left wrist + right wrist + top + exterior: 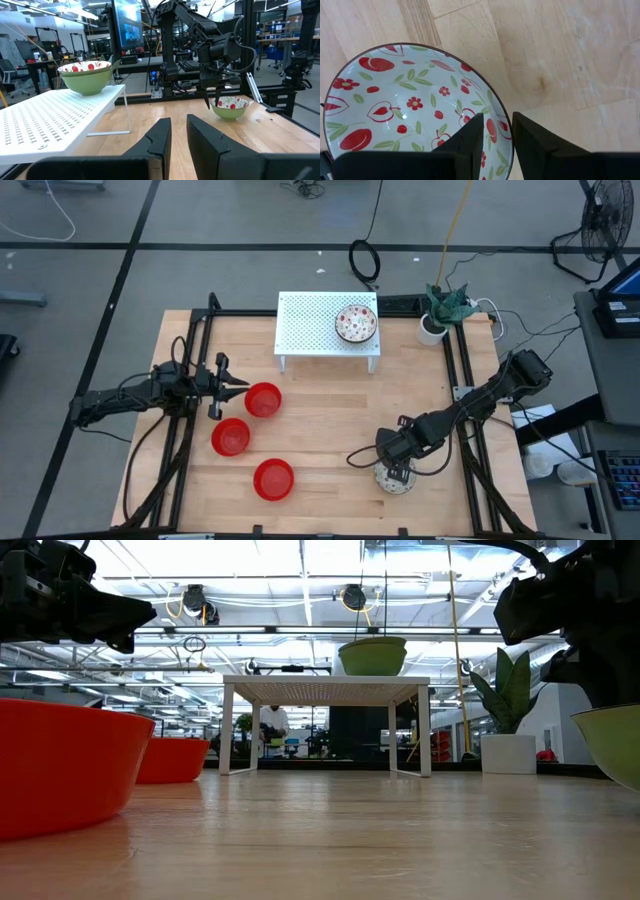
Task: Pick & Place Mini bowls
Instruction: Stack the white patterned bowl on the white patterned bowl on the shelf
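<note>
- Nearest the low camera, a red bowl (60, 765) fills the left foreground; from above it is the lowest of three red bowls (273, 478), with another (231, 437) at its 10 o'clock and a third (263, 399) at 12.
- The left gripper (240, 385) hovers just beside that third bowl at its 9 o'clock, fingers a narrow gap apart, holding nothing.
- Bare tabletop (330, 420) lies open through the middle.
- The white perforated stand (310, 325) sits at 12 o'clock, carrying a patterned bowl (356, 322).
- The right gripper (497, 137) straddles the rim of a second patterned bowl (394, 478) near the front edge at 5 o'clock; whether it grips I cannot tell.
- A potted plant (440, 310) stands at 1 o'clock.
</note>
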Controlling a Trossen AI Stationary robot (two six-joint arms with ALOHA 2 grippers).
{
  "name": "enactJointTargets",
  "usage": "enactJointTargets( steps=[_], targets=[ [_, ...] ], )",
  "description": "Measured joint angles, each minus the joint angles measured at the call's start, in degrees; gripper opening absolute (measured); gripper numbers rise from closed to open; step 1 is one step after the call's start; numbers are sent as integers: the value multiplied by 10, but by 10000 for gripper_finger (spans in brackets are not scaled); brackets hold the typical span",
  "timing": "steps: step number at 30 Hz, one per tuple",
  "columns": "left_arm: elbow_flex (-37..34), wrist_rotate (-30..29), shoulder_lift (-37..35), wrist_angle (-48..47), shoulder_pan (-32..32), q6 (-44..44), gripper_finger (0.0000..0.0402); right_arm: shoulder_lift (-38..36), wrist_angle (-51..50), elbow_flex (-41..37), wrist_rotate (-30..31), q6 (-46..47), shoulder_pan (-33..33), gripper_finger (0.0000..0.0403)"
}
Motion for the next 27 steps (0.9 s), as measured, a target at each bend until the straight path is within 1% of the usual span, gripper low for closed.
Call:
enactJointTargets(
  steps=[5, 27],
  targets=[
    [0, 0, 0, 0, 0, 0, 65, 0, 0, 0, 0, -4, 0, 89],
    [0, 0, 0, 0, 0, 0, 65, 0, 0, 0, 0, -113, 0, 89]
  ],
)
